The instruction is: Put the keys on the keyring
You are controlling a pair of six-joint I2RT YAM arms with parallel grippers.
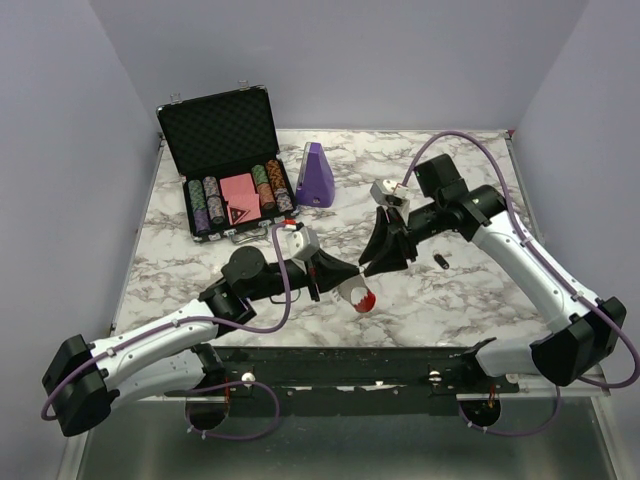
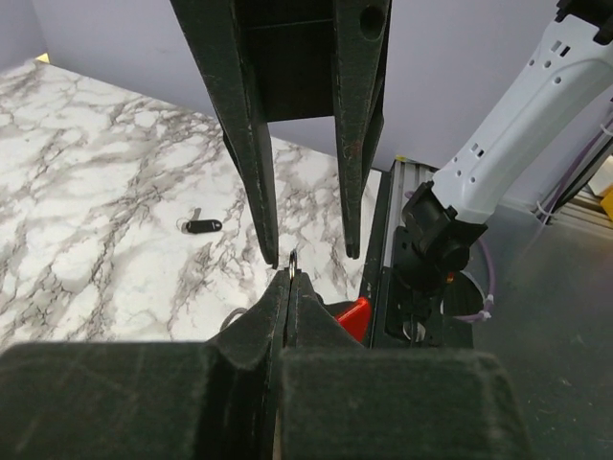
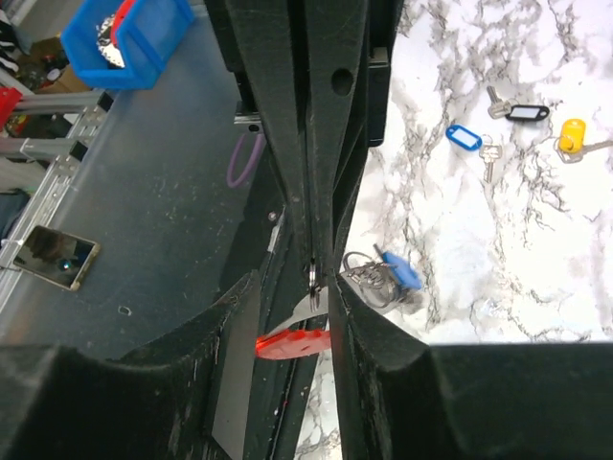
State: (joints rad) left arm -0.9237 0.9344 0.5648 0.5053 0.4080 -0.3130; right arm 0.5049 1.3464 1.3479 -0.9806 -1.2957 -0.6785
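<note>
Since the keyring [image 3: 287, 343] is light and floppy, stiff only along its flat grey piece with a red end, its thin, slippery wire is judged the best hold. It is held above the near part of the tabletop [image 3: 536, 220], clamped in the closed left tool [image 2: 290, 280]. The right tool [image 2: 310, 256] is spread open astride that pinch, gripping nothing. The loose keys [image 3: 527, 113] lie well apart; the approach is crowded by the left tool.
</note>
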